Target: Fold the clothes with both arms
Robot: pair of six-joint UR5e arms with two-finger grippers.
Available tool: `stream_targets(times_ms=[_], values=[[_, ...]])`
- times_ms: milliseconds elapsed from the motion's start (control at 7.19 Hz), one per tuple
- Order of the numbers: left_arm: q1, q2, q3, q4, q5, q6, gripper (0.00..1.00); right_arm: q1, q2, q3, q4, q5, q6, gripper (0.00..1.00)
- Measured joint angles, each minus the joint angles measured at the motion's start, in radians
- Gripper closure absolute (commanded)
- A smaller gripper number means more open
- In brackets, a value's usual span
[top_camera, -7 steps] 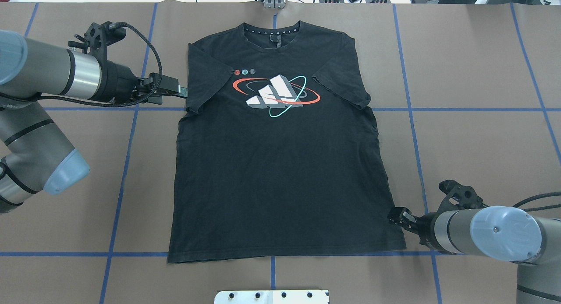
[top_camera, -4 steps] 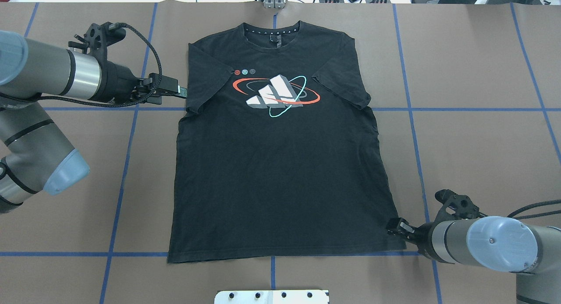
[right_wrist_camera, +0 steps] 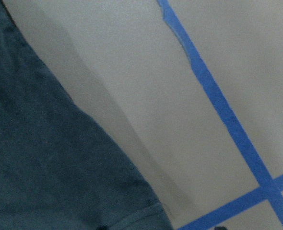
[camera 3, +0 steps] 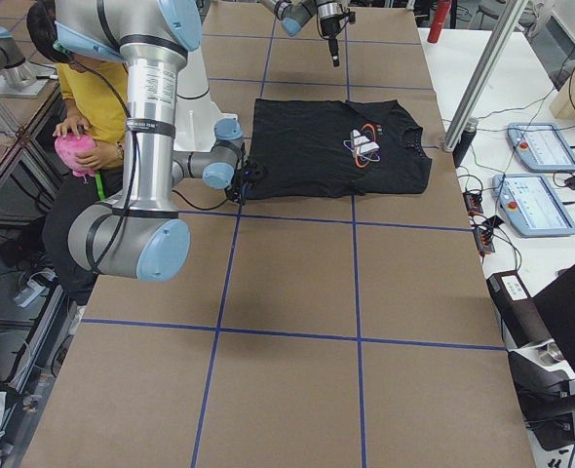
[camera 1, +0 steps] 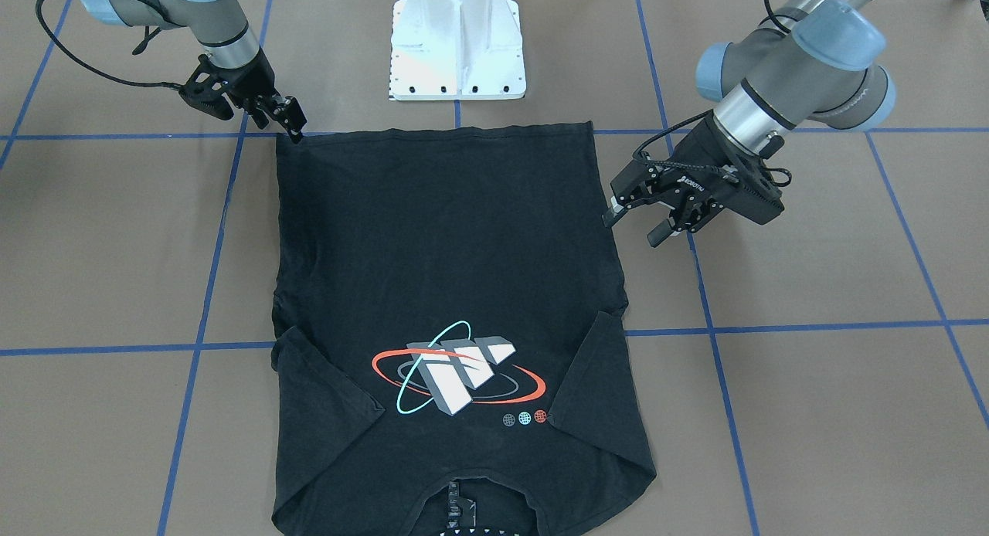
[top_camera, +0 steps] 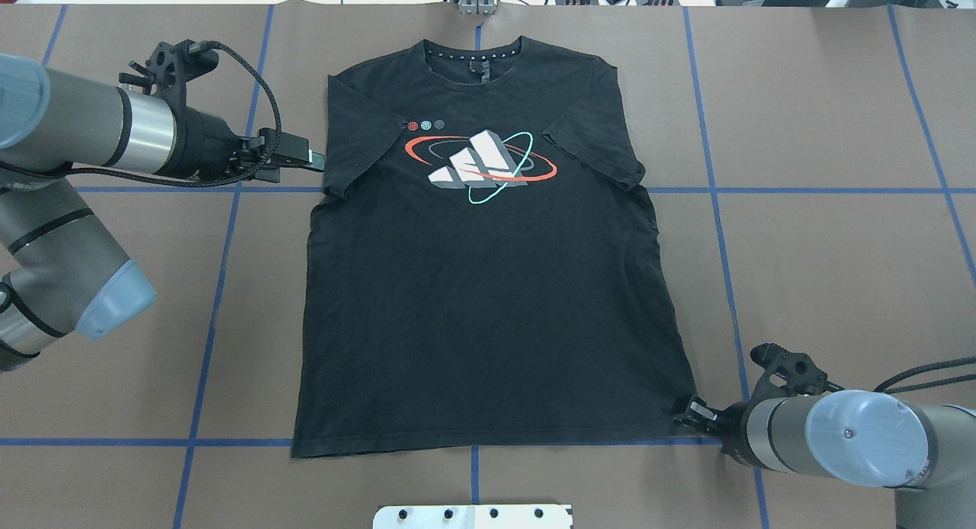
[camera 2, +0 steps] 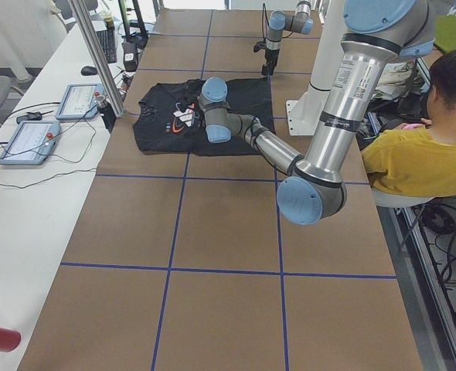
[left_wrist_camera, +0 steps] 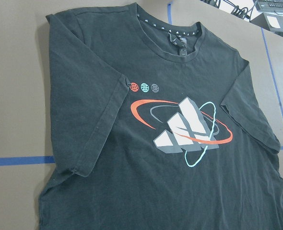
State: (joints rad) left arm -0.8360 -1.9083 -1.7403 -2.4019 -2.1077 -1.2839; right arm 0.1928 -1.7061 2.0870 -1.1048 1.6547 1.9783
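Facing the robot: the black T-shirt (camera 1: 448, 242) lies flat and face-up on the table (camera 1: 811, 289), hem toward the base. The left gripper (camera 1: 633, 228) hangs released, fingers spread, just beside the shirt's side edge and not touching it. The right gripper (camera 1: 293, 130) is down at the hem corner (camera 1: 284, 140).
Overhead: the left gripper lines up with the sleeve (top_camera: 343, 159). The right one sits on the hem corner; whether it has pinched the cloth I cannot tell.
Left end: the near arm covers part of the shirt; a seated person (camera 2: 433, 139) is off to the side.
Right end: too small to read either grip.
Left wrist: sleeve, collar and graphic in plain sight, no fingers in shot.
Right wrist: only the hem corner and blue tape (right_wrist_camera: 218, 105); fingers out of shot.
Doing it well: I'd say each gripper should come in low, catch both layers at its edge, then lift level together so the fold runs straight.
Cut off: the collar, at the facing view's bottom edge.
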Motion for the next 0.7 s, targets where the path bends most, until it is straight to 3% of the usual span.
stream_targets(times_ms=[278, 417, 695], values=[[0.0, 0.0, 0.001, 0.001, 0.001, 0.0, 0.12, -0.001, -0.001, -0.003, -0.001, 0.0, 0.003, 0.92], [0.0, 0.0, 0.001, 0.001, 0.002, 0.0, 0.12, -0.001, -0.001, -0.003, -0.001, -0.001, 0.006, 1.0], [0.0, 0.001, 0.001, 0.001, 0.003, 0.0, 0.07, 0.0, -0.002, -0.002, -0.001, 0.0, 0.008, 1.0]])
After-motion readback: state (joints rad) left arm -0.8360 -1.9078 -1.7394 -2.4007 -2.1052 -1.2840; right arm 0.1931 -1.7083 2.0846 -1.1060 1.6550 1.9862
